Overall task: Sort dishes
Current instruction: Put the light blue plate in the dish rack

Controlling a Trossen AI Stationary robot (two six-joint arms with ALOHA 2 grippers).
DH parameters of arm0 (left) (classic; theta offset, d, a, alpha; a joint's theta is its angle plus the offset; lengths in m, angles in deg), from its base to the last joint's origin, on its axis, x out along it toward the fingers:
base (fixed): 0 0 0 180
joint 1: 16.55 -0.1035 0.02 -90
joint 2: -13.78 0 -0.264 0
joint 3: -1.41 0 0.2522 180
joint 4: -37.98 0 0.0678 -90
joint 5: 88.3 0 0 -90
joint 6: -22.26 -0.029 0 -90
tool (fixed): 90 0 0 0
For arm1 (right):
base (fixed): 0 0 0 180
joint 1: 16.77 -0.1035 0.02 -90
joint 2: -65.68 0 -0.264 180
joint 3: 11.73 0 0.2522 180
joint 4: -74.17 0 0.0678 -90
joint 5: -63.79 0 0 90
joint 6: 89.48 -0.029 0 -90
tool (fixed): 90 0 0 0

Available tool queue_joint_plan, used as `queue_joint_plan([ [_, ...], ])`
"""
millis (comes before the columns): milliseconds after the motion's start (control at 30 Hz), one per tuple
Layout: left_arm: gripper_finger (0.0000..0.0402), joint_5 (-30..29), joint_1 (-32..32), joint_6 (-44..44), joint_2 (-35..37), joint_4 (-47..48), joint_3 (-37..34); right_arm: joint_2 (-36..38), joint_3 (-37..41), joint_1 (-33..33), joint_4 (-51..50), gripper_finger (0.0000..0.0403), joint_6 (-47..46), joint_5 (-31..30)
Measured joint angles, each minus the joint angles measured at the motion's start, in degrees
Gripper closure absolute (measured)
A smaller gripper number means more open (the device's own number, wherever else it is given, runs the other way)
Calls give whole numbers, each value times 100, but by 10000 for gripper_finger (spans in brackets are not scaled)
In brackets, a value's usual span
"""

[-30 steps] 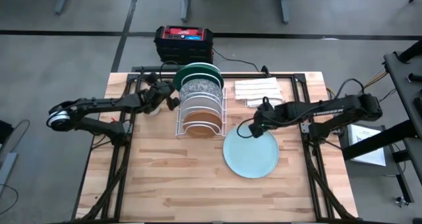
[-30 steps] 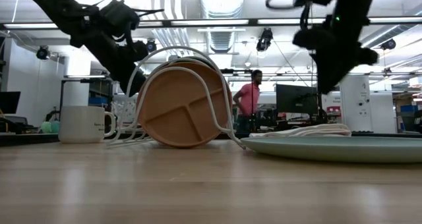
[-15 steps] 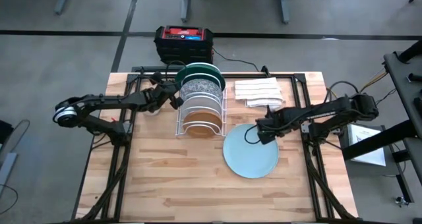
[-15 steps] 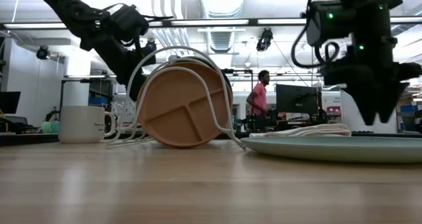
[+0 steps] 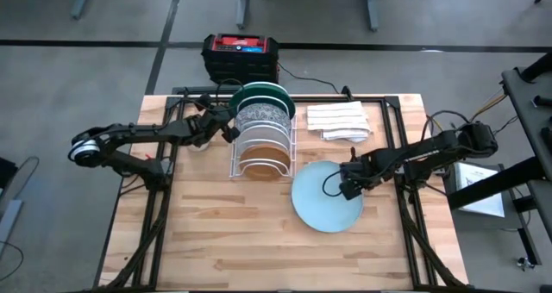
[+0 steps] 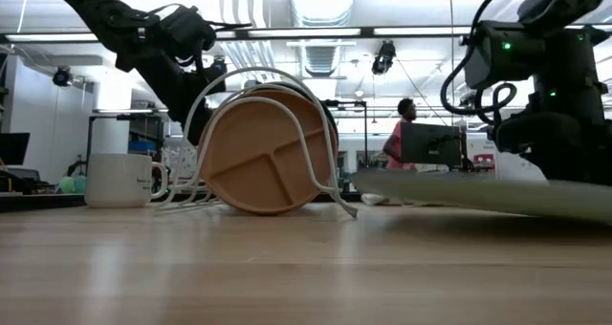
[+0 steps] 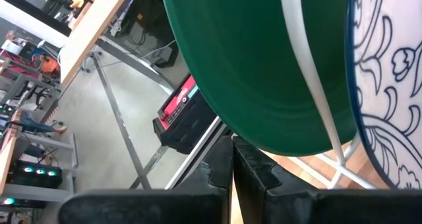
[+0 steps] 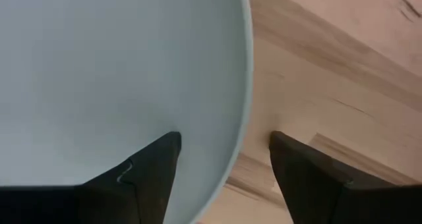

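A white wire rack [image 5: 261,146] holds several plates on edge: a dark green one [image 5: 259,92] at the far end, a patterned white one [image 5: 263,116], a white one and a tan-brown one [image 6: 263,153] nearest. A pale blue-green plate [image 5: 323,198] lies right of the rack, its left edge raised in the low view [image 6: 382,182]. My right gripper [image 5: 349,185] points down, open, astride this plate's right rim. My left gripper [image 7: 232,165] is shut, its tips right at the green plate's rim [image 7: 264,145], on the rack's left side. My right gripper comes from above with open fingers across the pale plate's right rim [image 8: 242,112]. One finger [image 8: 155,168] stands over the plate's inner face, the other [image 8: 297,171] over the bare table outside it. Whether the inner finger presses on the plate I cannot tell. My left gripper's shut tips meet the green plate's rim in the wrist view; whether they touch it I cannot tell.
Folded white cloths [image 5: 338,121] lie at the back right of the table. A white mug [image 6: 120,180] stands left of the rack. A red-and-black box [image 5: 241,56] sits on the floor beyond the far edge. A person [image 6: 402,139] walks in the room behind.
My right gripper has come down, moved toward the table's near-right and tipped to point downward, ending over the pale plate's right rim. Its fingers have opened. The plate, flat before, now shows its left edge raised.
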Motion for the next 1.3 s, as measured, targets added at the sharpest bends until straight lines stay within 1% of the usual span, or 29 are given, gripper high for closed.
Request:
queue_joint_plan([
  [100,401,-7,2,9,2,32,11,16,145,0,212,176,-7,-7],
  [500,401,-16,2,9,26,84,11,70,159,-137,230,206,-98,-319],
  [700,401,-20,2,7,31,115,11,64,162,-409,320,228,-94,-667],
  [767,401,-22,2,-7,43,121,11,62,163,-513,367,243,-110,-845],
  [867,401,-22,2,-10,101,140,11,57,163,-701,410,277,-185,-1250],
  [967,401,-25,2,14,199,300,9,51,166,-878,441,323,-286,-1733],
  [1067,401,-40,4,99,341,526,9,55,167,-985,355,375,-333,-1918],
  [1100,401,-40,4,134,397,588,7,59,167,-990,340,387,-366,-1951],
  [1300,401,-40,5,348,725,953,5,57,130,-1014,206,401,-374,-2014],
])
